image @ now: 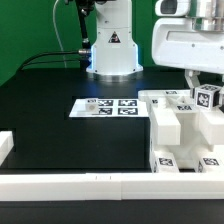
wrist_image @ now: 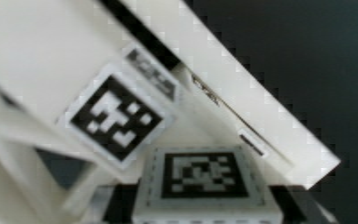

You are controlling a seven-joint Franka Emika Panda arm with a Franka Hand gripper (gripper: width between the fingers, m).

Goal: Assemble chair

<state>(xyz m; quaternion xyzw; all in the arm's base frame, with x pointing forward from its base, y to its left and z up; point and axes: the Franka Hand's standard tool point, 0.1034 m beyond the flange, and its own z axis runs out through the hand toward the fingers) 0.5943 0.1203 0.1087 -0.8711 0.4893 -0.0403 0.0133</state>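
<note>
White plastic chair parts (image: 178, 128) crowd the black table (image: 60, 110) at about four o'clock in the exterior view, blocky slabs and bars packed close together, several showing square black-and-white tags; the hand (image: 203, 82) has its fingers down among them at about three o'clock, beneath the arm's bulky white housing; a small tagged block (image: 208, 97) sits directly at the fingertips, touching or very nearly so, though from here I cannot tell whether it is gripped; the fingers stand fairly narrow, and whether they have closed on anything the pictures do not settle; the wrist view looks down between them onto a tagged block face (wrist_image: 197, 172) close beneath, with a second tagged face (wrist_image: 115, 111) tilted just beside it and a long white bar (wrist_image: 202, 70) running slantwise past both; the marker board (image: 105, 106) lies flat near the table's centre, just beside the parts; a plain white rail (image: 70, 184) edges the table at six o'clock.
</note>
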